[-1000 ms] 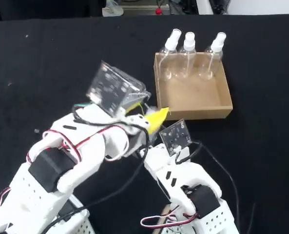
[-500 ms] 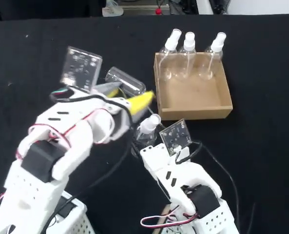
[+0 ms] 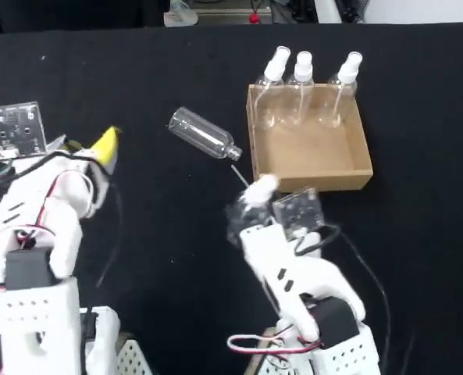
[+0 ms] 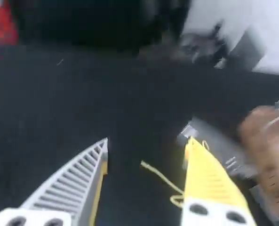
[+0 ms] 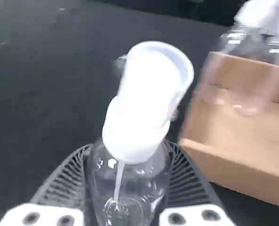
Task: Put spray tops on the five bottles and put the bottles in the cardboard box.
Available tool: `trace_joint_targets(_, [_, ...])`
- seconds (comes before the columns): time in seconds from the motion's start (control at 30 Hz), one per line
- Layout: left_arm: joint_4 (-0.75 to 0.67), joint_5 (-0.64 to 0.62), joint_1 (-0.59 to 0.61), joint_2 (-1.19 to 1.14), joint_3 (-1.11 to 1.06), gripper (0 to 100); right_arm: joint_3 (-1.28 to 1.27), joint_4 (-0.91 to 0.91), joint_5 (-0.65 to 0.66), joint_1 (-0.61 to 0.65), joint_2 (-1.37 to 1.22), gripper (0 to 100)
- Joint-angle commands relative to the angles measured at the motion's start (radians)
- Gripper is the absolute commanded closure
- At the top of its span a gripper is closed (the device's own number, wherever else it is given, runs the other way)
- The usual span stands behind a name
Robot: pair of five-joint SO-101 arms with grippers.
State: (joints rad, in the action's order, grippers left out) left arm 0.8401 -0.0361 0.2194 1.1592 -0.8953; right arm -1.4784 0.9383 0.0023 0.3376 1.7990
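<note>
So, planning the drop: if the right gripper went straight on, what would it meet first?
Probably the near wall of the cardboard box, the spray top of its held bottle touching first; height unclear.

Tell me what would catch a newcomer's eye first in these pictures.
The right gripper holds a capped bottle just short of the cardboard box, where three capped bottles line the far wall. A topless bottle lies on its side on the black table left of the box.

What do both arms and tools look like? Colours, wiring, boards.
Left arm and right arm: white plastic, black motor blocks, red, white and black wires, a circuit board at each wrist. Left tool: one white ribbed finger, one yellow. Right tool: dark ribbed fingers.
</note>
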Motion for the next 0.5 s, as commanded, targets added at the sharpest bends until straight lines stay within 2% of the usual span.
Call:
trace_joint_targets(0.0, [-0.238,0.014,0.03,0.037,-0.257,75,0.074,-0.044,0.003,-0.12,0.101,98.7])
trace_joint_targets(0.1, [-0.397,0.008,0.031,0.081,-0.417,75,0.067,-0.104,0.002,-0.183,0.099,98.7])
trace_joint_targets(0.17, [-0.454,-0.008,0.039,0.114,-0.49,75,0.058,-0.164,-0.003,-0.213,0.099,98.7])
trace_joint_targets(0.47, [-0.466,-0.008,0.031,0.262,-0.668,75,0.058,-0.345,0.002,-0.313,0.097,98.7])
